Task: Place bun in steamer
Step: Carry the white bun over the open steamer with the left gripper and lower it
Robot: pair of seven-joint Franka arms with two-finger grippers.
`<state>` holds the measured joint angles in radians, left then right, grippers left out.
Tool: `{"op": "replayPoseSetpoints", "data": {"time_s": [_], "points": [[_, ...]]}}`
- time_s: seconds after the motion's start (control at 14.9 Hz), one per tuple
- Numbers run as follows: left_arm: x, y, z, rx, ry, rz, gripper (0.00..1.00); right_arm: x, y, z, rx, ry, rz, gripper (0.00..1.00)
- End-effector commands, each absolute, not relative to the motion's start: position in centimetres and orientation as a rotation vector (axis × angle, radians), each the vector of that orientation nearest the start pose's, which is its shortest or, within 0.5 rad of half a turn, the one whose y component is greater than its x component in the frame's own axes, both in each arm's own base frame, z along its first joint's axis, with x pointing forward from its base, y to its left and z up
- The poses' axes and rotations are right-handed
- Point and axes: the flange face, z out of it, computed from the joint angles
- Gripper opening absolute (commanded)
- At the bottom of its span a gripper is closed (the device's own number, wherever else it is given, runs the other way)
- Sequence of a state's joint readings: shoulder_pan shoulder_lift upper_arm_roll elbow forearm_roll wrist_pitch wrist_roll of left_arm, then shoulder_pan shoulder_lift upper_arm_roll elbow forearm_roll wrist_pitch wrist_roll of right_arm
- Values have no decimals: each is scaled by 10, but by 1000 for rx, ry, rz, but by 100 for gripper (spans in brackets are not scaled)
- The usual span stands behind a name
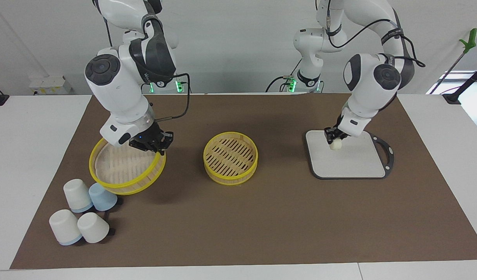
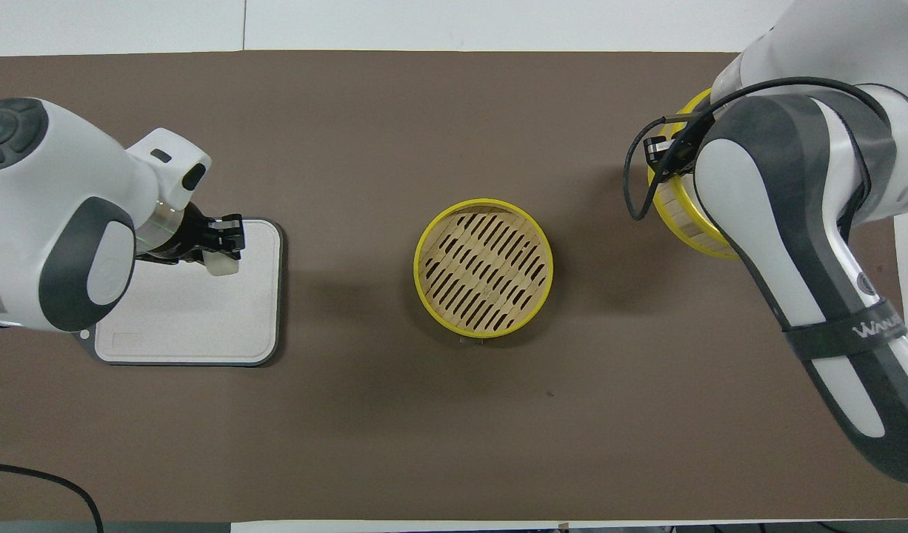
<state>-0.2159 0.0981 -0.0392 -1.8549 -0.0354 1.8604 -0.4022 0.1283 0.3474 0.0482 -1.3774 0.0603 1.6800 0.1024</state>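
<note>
While the left gripper (image 1: 335, 139) hangs over the white cutting board (image 1: 355, 159), its fingers are closed on the bun (image 1: 335, 145), which it holds by the upper part. The bun is a short, stubby lump; its long axis seems to stand about upright in the facing view, with the free end pointing down to the board, but I cannot tell if this end touches the board. From above, the bun (image 2: 221, 263) shows just under the fingertips of the left gripper (image 2: 228, 235), over the edge of the board (image 2: 195, 326) that is farther from the robots.

The steamer (image 1: 230, 157) sits flat in the middle of the brown mat (image 1: 285, 217), toward the right arm's end from the board and well apart from it. Between board and steamer only bare mat shows.

At the right arm's end, the right gripper (image 1: 157, 146) is closed on the rim of a second yellow-rimmed basket piece (image 1: 125, 171), which is tilted. Four cups (image 1: 85, 214) lie just beside this piece, farther from the robots.
</note>
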Motion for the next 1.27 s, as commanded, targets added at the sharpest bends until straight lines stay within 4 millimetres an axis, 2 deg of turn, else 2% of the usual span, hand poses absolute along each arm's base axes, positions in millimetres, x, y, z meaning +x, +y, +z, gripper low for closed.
{"op": "replayPoseSetpoints", "data": {"time_s": [0.0,0.2,0.33,0.47,0.54,0.6,0.8,1.07,1.21], "points": [[557,-216,471,-3131,-303,160,40,641,109,516,-3057,-131,85,0],[561,-291,473,-3134,-398,151,40,640,110,512,-3071,-113,96,0],[559,-325,471,-3159,-437,163,40,638,109,512,-3111,-102,97,0],[566,-370,455,-3153,-471,162,41,636,112,510,-3163,-67,101,0],[568,-395,435,-3142,-475,170,41,634,116,509,-3166,-48,108,0],[567,-409,423,-3143,-459,175,41,633,115,508,-3167,-34,110,0],[567,-420,418,-3186,-473,143,41,633,116,509,-3167,-29,110,0],[541,-463,395,-3182,-437,143,41,628,122,505,-3170,-12,119,0],[527,-476,378,-3173,-401,148,41,627,121,502,-3170,-20,126,0]]}}
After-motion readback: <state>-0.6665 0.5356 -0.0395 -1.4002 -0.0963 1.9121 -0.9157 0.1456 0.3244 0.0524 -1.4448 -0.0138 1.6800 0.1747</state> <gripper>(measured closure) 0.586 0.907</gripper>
